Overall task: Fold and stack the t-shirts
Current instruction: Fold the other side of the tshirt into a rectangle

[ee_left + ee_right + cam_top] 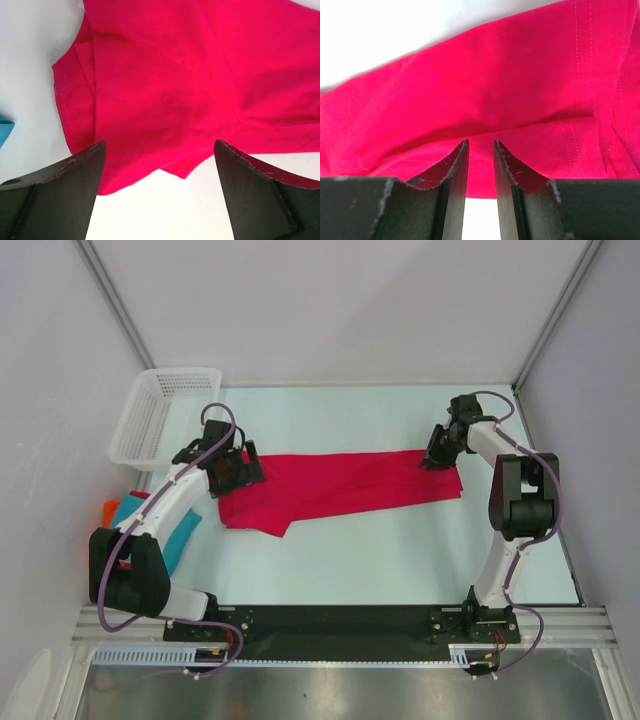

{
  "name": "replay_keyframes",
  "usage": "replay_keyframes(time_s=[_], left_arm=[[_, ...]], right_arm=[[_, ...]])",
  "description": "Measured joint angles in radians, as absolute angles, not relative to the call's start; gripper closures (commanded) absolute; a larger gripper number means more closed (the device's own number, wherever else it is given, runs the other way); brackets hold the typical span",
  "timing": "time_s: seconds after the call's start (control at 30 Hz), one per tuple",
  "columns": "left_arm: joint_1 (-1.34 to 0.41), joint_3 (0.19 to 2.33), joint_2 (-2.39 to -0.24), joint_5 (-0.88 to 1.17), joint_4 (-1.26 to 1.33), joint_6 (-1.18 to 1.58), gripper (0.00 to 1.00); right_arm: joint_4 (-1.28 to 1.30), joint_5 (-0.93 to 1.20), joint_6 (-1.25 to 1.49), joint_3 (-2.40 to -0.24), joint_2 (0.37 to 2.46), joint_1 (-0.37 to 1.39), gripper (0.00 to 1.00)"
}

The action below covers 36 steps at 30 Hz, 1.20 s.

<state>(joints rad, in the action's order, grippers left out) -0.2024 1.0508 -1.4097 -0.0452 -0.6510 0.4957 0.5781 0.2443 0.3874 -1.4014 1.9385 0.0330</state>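
reads as hands-off: left tool [160, 150] wide over the left end of the crimson-pink t-shirt [340, 485], right tool [481, 145] narrowly parted at its right end, nothing pinched, leaving it flat on the tabletop [400, 560] for the next fold.

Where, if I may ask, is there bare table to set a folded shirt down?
Widest bare patch: between the crimson shirt and the arm bases. A narrower strip lies between that shirt and the far wall. Crowded: the left edge, with basket, teal shirt and left arm.
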Motion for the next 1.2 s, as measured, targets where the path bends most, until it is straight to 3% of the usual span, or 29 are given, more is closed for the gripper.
replay_keyframes(time_s=[0.57,0.63,0.67,0.73,0.9,1.2], left_arm=[[-0.199,1.047,-1.41,-0.03,-0.645,0.487,0.06],[-0.197,1.047,-1.41,-0.026,-0.645,0.487,0.06],[-0.195,1.047,-1.41,-0.024,-0.645,0.486,0.06],[-0.191,1.045,-1.41,-0.022,-0.642,0.485,0.06],[-0.179,1.036,-1.409,-0.021,-0.635,0.477,0.06],[-0.169,1.026,-1.406,0.007,-0.624,0.469,0.06]], right_arm=[[0.593,0.244,0.371,-1.428,1.991,0.038,0.65],[0.593,0.244,0.368,-1.422,1.991,0.038,0.69],[0.593,0.244,0.365,-1.417,1.991,0.038,0.79],[0.593,0.244,0.36,-1.407,1.991,0.039,0.88],[0.59,0.244,0.364,-1.365,1.988,0.04,0.99],[0.585,0.232,0.364,-1.293,1.884,0.049,1.0]])
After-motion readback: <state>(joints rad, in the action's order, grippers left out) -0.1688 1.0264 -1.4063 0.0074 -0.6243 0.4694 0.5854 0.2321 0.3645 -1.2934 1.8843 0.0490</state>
